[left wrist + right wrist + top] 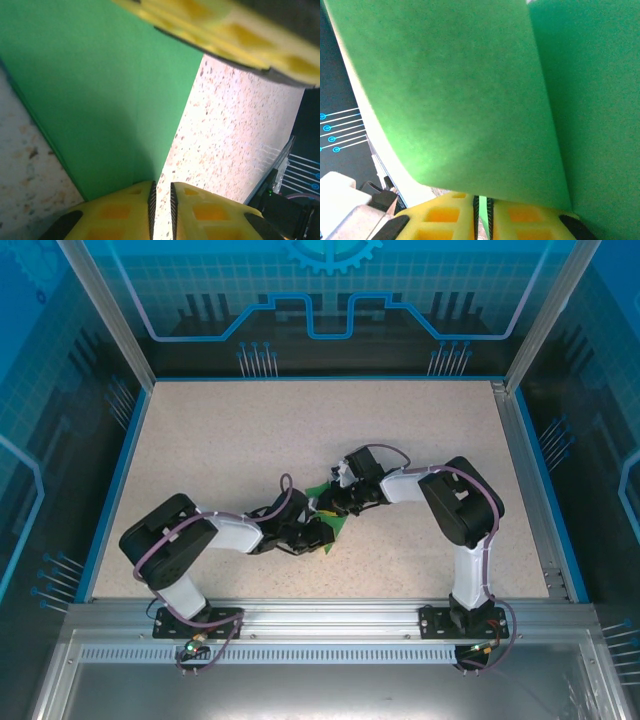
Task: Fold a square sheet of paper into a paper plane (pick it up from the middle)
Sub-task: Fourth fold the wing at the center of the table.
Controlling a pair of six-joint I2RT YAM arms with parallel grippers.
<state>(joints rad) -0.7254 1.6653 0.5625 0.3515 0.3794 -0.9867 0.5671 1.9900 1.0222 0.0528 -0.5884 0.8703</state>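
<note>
Most of the green paper [337, 525] is hidden, its shape untellable.

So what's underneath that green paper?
The speckled table shows on either side of the green paper, so it seems to rest there. The patch directly beneath is covered, so anything lying there can't be seen.

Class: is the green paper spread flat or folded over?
Folded over: the green paper curls in one layer across another, right wrist view.
</note>
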